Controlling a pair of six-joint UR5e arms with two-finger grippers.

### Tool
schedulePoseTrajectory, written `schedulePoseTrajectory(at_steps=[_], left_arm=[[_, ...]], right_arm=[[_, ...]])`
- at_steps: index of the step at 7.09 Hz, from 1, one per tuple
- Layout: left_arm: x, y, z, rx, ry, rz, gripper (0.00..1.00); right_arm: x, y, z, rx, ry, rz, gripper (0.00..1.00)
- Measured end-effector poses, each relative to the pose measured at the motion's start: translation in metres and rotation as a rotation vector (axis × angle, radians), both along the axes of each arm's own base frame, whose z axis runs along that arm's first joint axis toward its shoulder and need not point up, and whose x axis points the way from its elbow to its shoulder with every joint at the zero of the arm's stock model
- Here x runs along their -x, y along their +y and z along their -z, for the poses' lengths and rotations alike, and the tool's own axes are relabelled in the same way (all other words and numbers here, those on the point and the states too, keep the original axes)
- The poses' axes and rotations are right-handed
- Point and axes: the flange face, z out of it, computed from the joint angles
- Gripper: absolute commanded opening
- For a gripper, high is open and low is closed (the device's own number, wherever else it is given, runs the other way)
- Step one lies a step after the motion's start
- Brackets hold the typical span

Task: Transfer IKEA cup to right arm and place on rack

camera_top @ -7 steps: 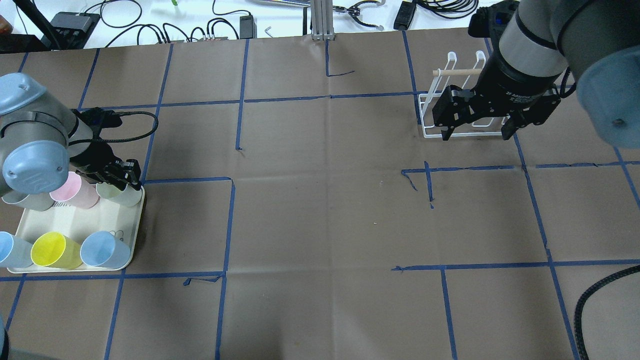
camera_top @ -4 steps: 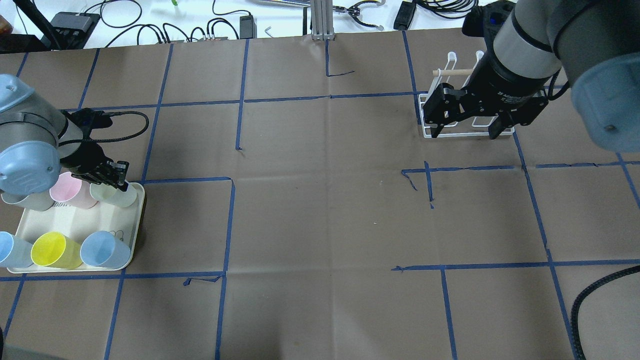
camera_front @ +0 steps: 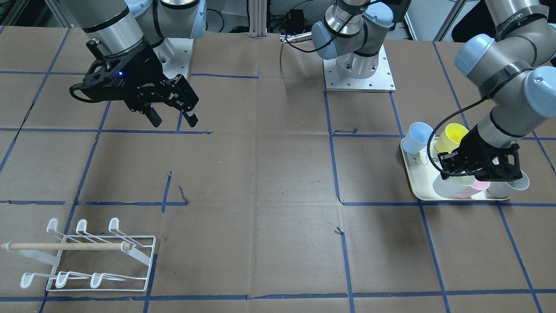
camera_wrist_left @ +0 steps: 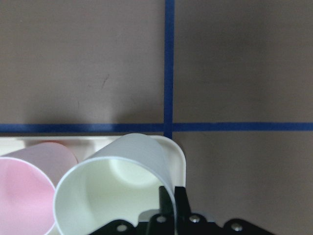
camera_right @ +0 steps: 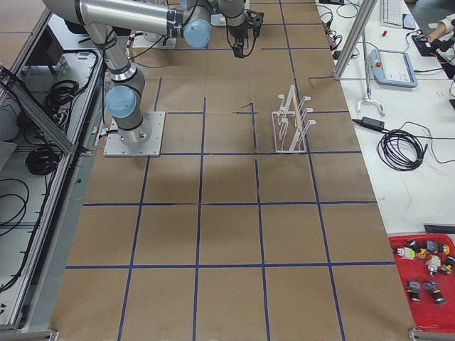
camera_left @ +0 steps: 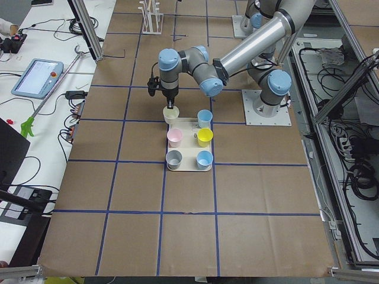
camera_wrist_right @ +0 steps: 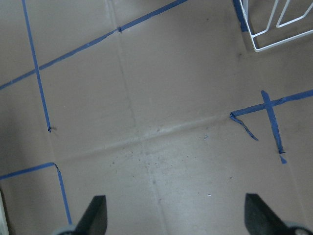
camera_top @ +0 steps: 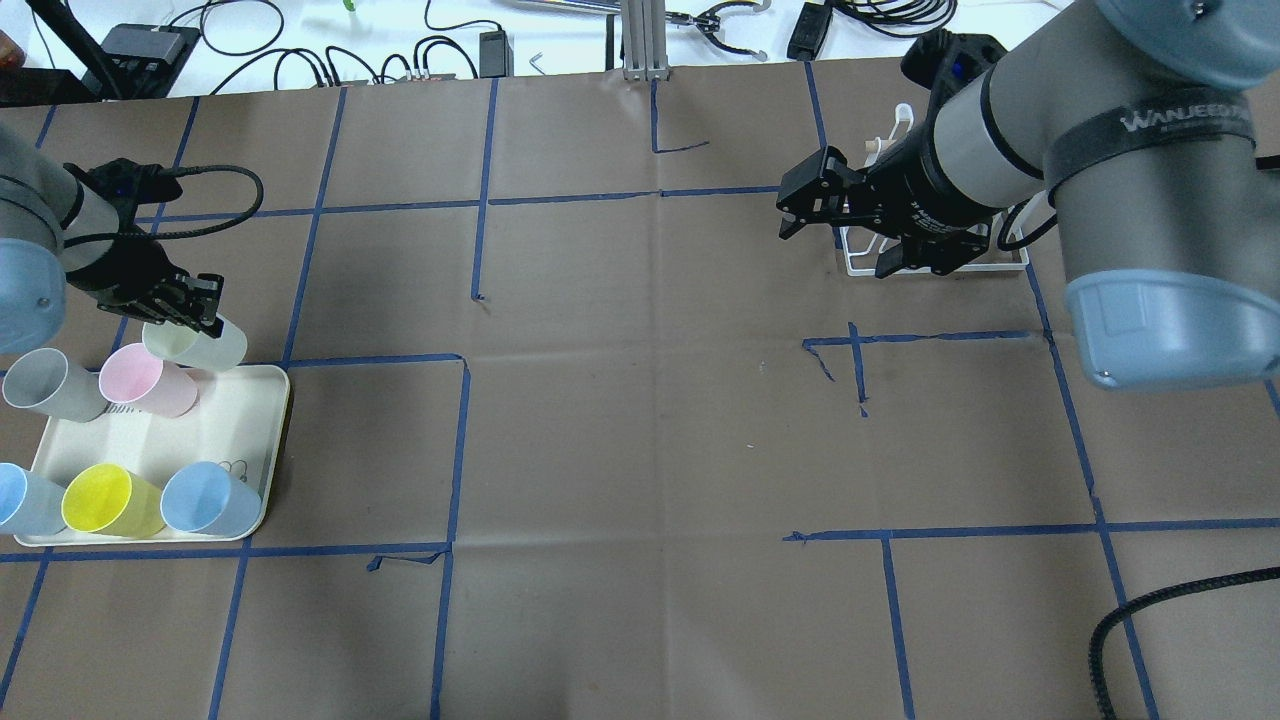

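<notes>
My left gripper (camera_top: 186, 306) is shut on the rim of a pale green cup (camera_top: 205, 346) and holds it tilted just above the back right corner of the cream tray (camera_top: 240, 430). The left wrist view shows one finger inside the cup (camera_wrist_left: 112, 191) and one outside. My right gripper (camera_top: 840, 235) is open and empty, hovering just left of the white wire rack (camera_top: 1000, 264), which the arm partly hides. The rack (camera_front: 100, 261) with its wooden rod holds nothing. The right gripper (camera_front: 173, 121) also shows in the front-facing view.
On the tray stand a pink cup (camera_top: 145, 380), a grey cup (camera_top: 50, 385), a yellow cup (camera_top: 105, 500) and two blue cups (camera_top: 205, 497). Blue tape lines cross the brown table cover. Cables and tools lie along the far table edge.
My left gripper has lifted the pale green cup off the tray, up and toward the back left. My right arm has swung left, away from above the rack.
</notes>
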Motion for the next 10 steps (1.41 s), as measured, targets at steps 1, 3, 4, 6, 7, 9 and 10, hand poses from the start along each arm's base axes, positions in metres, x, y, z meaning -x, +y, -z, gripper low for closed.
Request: schedulePoseTrajectory(at_steps=[1, 3, 4, 6, 7, 9, 10], left_arm=[[0.021, -0.01, -0.033, 0.022, -0.006, 0.002, 0.0], [0.067, -0.034, -0.092, 0.059, -0.012, 0.012, 0.0], [0.081, -0.041, -0.107, 0.075, -0.011, 0.021, 0.0], [0.102, -0.051, -0.124, 0.183, 0.074, 0.06, 0.0], [0.111, -0.058, -0.129, 0.291, 0.152, 0.087, 0.0], [0.133, -0.064, -0.119, 0.507, 0.332, 0.16, 0.0], [0.146, -0.058, -0.106, 0.615, 0.422, 0.211, 0.0]], right_arm=[[0.0, 0.0, 0.003, -0.031, -0.049, 0.151, 1.0], [-0.002, -0.005, 0.002, 0.041, -0.15, 0.352, 1.0], [-0.005, -0.002, 0.011, 0.111, -0.212, 0.362, 1.0], [-0.012, 0.017, 0.04, 0.172, -0.344, 0.384, 1.0], [-0.014, 0.026, 0.049, 0.198, -0.385, 0.383, 1.0], [-0.021, 0.039, 0.054, 0.23, -0.469, 0.341, 1.0], [-0.022, 0.041, 0.056, 0.221, -0.494, 0.349, 1.0]])
